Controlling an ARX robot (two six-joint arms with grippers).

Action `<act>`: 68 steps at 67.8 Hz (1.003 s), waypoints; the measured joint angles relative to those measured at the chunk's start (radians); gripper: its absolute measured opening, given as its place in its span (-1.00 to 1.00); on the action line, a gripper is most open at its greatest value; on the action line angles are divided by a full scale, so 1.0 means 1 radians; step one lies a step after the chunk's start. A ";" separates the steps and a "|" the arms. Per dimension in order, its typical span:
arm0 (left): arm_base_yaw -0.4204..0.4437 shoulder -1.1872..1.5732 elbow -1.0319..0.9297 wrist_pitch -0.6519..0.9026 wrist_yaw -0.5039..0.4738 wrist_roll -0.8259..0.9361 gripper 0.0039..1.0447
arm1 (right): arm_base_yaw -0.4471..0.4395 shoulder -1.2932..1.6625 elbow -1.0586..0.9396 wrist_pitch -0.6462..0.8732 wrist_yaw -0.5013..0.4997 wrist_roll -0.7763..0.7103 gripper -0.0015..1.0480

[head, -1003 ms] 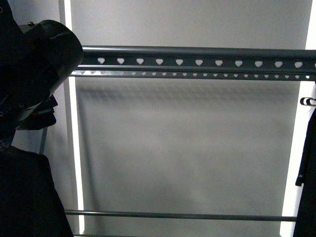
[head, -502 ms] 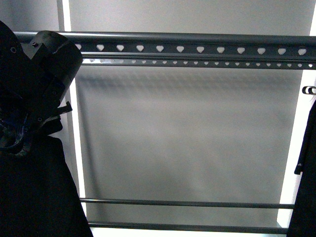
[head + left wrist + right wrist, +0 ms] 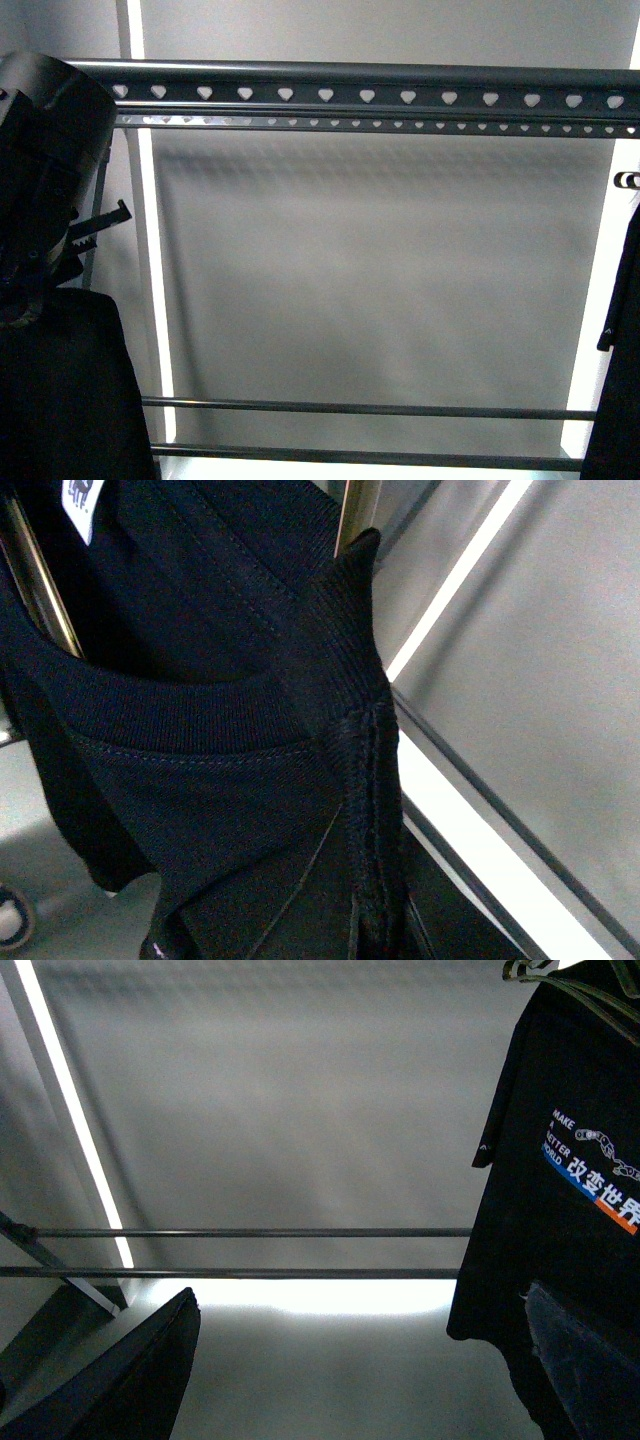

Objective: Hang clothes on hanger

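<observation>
The shirt (image 3: 200,810) hangs under my left arm (image 3: 40,180), just below the rail's (image 3: 400,85) left end. I cannot tell whether the left hand or right hand is clamped. A shallow hold could drop it short of the rail.

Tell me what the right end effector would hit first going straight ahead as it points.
Probably the rack's lower bars, crossing near mid-picture in the right wrist view, with the grey backdrop behind. The black T-shirt hangs off that line. Depth is unclear.
</observation>
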 joint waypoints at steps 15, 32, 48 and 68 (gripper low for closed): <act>-0.076 -0.209 -0.169 0.248 0.172 0.175 -0.92 | 0.000 0.000 0.000 0.000 0.000 0.000 0.86; -0.103 -0.475 -0.312 0.352 0.587 0.415 -0.92 | 0.000 0.000 0.000 0.000 0.000 0.000 0.86; 0.008 -0.512 -0.417 0.338 1.217 0.684 -0.92 | 0.000 0.000 0.000 0.000 0.000 0.000 0.86; 0.281 -0.320 -0.287 0.301 2.094 1.042 -0.92 | 0.000 0.000 0.000 0.000 0.000 0.000 0.86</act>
